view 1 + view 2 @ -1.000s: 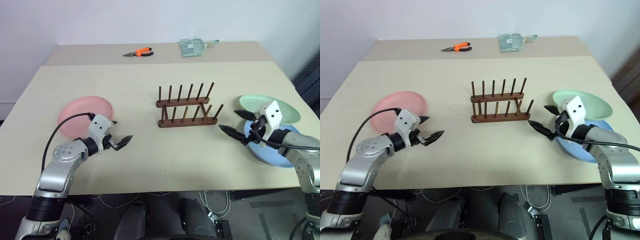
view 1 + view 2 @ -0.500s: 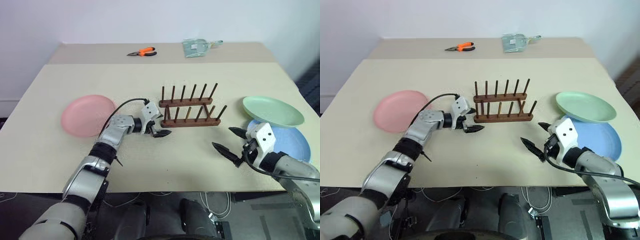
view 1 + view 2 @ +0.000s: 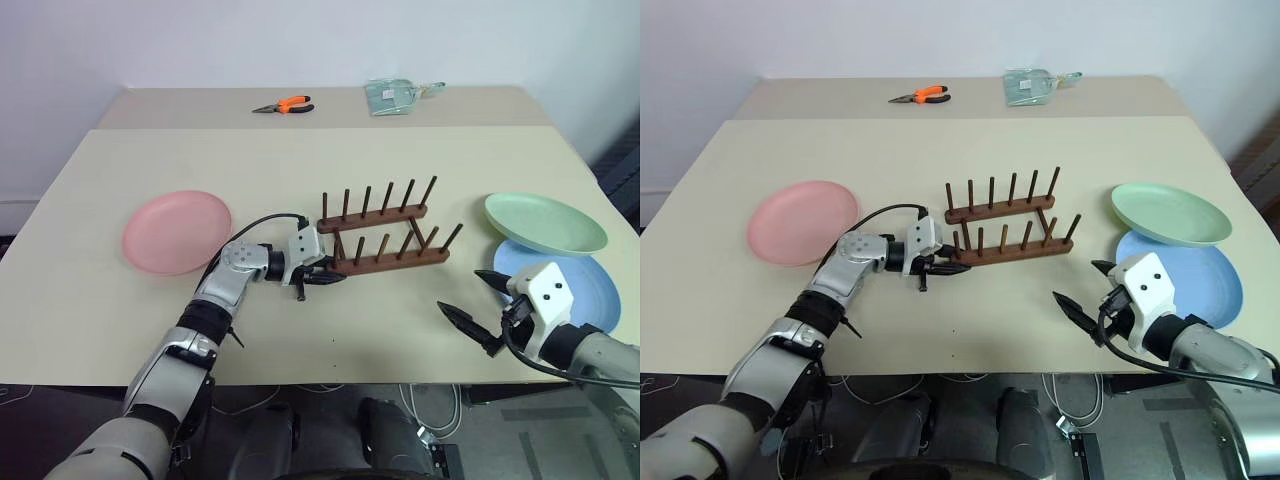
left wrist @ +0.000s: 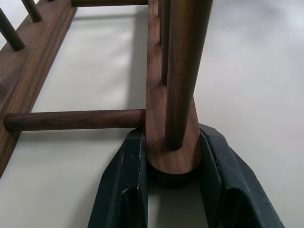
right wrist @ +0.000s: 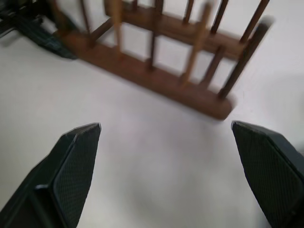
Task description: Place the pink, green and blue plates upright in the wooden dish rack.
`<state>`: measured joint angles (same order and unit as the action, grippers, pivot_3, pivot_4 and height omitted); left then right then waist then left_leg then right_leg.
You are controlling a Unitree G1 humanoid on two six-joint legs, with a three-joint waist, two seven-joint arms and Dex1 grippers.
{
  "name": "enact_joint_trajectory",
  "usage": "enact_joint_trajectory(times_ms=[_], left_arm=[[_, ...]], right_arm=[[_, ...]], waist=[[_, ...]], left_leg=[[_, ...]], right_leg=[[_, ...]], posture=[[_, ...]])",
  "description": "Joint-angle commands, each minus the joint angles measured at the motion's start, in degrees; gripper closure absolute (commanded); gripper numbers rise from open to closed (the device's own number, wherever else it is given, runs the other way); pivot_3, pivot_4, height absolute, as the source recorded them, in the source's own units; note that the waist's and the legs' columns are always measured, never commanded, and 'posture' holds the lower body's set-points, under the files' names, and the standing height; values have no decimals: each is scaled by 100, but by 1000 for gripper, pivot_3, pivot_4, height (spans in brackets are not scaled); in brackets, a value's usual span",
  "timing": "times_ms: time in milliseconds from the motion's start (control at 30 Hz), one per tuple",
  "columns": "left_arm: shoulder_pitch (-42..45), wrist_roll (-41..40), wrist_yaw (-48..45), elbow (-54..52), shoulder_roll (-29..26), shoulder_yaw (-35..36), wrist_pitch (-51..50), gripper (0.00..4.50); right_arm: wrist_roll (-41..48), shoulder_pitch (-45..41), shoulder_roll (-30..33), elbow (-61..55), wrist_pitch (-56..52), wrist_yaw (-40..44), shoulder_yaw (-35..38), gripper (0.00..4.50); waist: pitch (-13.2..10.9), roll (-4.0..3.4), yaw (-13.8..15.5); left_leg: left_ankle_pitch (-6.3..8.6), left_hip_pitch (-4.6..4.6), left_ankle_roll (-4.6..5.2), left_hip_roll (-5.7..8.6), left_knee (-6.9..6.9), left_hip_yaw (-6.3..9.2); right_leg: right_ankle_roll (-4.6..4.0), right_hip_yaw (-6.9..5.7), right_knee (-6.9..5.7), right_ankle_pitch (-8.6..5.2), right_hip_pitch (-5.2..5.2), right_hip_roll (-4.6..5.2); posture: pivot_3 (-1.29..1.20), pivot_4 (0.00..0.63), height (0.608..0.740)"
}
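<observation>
Left wrist: rack end (image 4: 171,161) between pincer (image 4: 172,187) fingers.

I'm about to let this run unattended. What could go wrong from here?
1. The left tool pinches just one end of the rack, so it may swivel or slip free.
2. The rack already sits askew; dragging it further could push it into the green plate.
3. All plates still lie flat, so edge grasps may slip.

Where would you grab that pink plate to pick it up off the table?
Probably by its rim. The pink plate lies flat on the table, so only the slightly raised edge gives a tool something to pinch. The side facing the wooden dish rack looks best: it is nearest the left tool, which is now clamped on the rack's near bar, and nothing lies between.
</observation>
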<state>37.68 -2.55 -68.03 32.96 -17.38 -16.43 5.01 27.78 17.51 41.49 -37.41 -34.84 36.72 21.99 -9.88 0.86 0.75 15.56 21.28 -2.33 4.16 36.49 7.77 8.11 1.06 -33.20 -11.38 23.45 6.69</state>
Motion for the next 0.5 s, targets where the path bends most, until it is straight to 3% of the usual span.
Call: enact_joint_trajectory(times_ms=[33,200,267,333,433,500], left_arm=[[-228,-164,-350,-726,-293,-27,-394,2650],[-387,94,156,-927,-522,50,-626,198],[-514,103,303,-1102,-690,107,-895,0],[-848,-133,210,-1646,-991,232,-1444,223],[-1535,-717,-78,-2960,-1400,318,-2448,1441],[-1860,-873,111,-3674,-1394,239,-2840,2484]], right_arm=[[27,126,146,10,43,206,252,0],[-147,202,278,216,173,378,183,0],[-272,263,358,257,252,481,29,514],[-371,286,382,255,298,559,-195,1328],[-590,120,312,382,400,517,-673,2840],[-829,-103,219,638,520,416,-1054,3905]], waist=[[0,1,-4],[0,1,0],[0,1,0],[0,0,-23],[3,-1,-142],[5,-4,-156]], left_leg=[[0,0,0,-1,0,1],[0,0,1,-1,3,0],[0,0,1,-1,3,0],[1,-2,1,-2,2,0],[1,-13,1,-10,-15,-5],[1,-20,1,-13,-23,-6]], right_leg=[[0,0,0,0,0,-1],[-1,0,0,-2,-1,0],[0,0,0,-2,-1,0],[1,0,-2,-2,0,0],[-1,2,-7,-3,2,-6],[-16,5,-6,-12,2,-5]], posture=[[0,150,740],[0,150,740],[0,150,740],[0,150,740],[0,150,740],[0,150,740]])
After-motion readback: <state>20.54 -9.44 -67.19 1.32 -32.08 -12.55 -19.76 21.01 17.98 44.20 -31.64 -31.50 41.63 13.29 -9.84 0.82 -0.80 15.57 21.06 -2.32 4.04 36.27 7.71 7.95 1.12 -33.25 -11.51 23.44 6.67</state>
